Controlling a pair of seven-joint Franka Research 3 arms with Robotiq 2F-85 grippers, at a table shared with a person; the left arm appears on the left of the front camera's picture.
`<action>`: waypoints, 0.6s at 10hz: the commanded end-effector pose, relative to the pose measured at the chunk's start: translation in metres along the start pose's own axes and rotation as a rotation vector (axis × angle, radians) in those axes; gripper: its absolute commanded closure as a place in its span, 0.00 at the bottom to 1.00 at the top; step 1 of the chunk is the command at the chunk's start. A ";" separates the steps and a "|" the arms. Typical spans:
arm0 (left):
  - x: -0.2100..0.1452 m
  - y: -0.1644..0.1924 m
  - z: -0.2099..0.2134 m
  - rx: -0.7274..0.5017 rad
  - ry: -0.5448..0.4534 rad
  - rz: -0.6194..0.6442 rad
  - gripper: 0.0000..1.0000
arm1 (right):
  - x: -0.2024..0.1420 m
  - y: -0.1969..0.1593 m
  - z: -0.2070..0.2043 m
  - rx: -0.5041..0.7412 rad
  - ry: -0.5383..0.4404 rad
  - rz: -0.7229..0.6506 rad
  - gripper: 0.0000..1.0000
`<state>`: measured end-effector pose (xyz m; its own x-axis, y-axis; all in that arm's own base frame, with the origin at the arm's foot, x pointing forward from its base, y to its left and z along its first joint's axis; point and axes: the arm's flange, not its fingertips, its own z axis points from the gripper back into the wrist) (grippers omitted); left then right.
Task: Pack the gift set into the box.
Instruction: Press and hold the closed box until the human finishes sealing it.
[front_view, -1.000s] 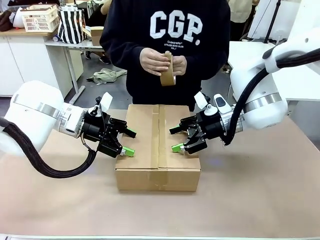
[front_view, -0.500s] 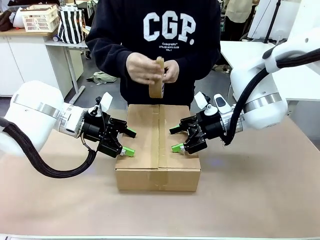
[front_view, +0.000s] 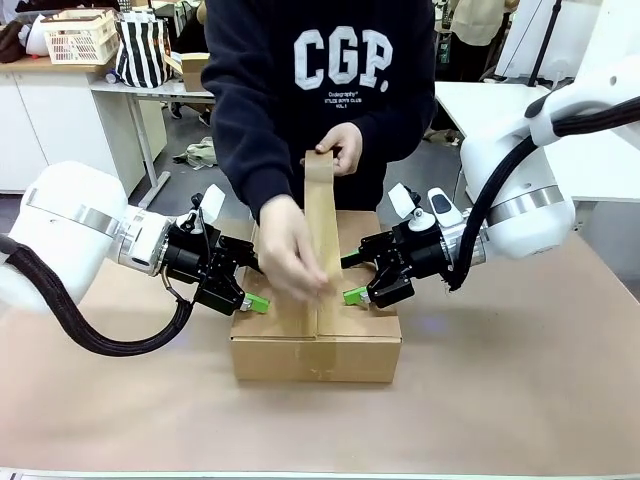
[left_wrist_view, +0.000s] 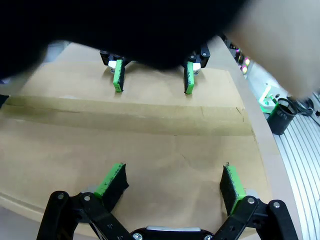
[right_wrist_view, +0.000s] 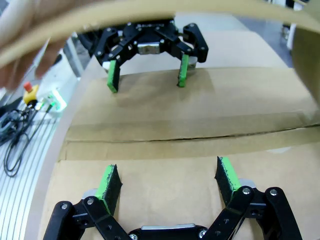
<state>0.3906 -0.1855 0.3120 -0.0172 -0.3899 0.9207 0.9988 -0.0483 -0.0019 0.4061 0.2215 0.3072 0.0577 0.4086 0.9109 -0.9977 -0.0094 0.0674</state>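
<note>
The brown-surfaced counter is carrying the large brown corrugated cardboard carton, which is sitting at the counter's middle between the two arms with its top flaps lying closed. A person in a dark sweatshirt is standing at the far side and leaning over the carton. The person's upper hand is holding the top of a long strip of brown tape that is running down to the carton's middle seam, and the lower hand is at the strip, over the carton top. The left gripper is resting at the carton's left edge with its green-padded fingers standing apart over the flap, clamping nothing. The right gripper is sitting over the carton's right flap, its fingers likewise spread apart and gripping nothing. In each wrist view, the opposite gripper is showing across the carton top with the seam lying between them.
</note>
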 end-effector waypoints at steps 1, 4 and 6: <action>-0.004 -0.001 0.001 -0.001 -0.003 0.008 0.00 | -0.004 0.001 -0.001 -0.003 0.011 -0.002 0.00; -0.004 -0.001 0.001 -0.001 -0.003 0.008 0.00 | -0.004 0.001 -0.001 -0.003 0.011 -0.002 0.00; -0.004 -0.001 0.001 -0.001 -0.003 0.008 0.00 | -0.004 0.001 -0.001 -0.003 0.011 -0.002 0.00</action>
<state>0.3906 -0.1855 0.3120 -0.0171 -0.3899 0.9207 0.9988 -0.0484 -0.0019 0.4061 0.2215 0.3072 0.0577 0.4086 0.9109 -0.9977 -0.0094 0.0674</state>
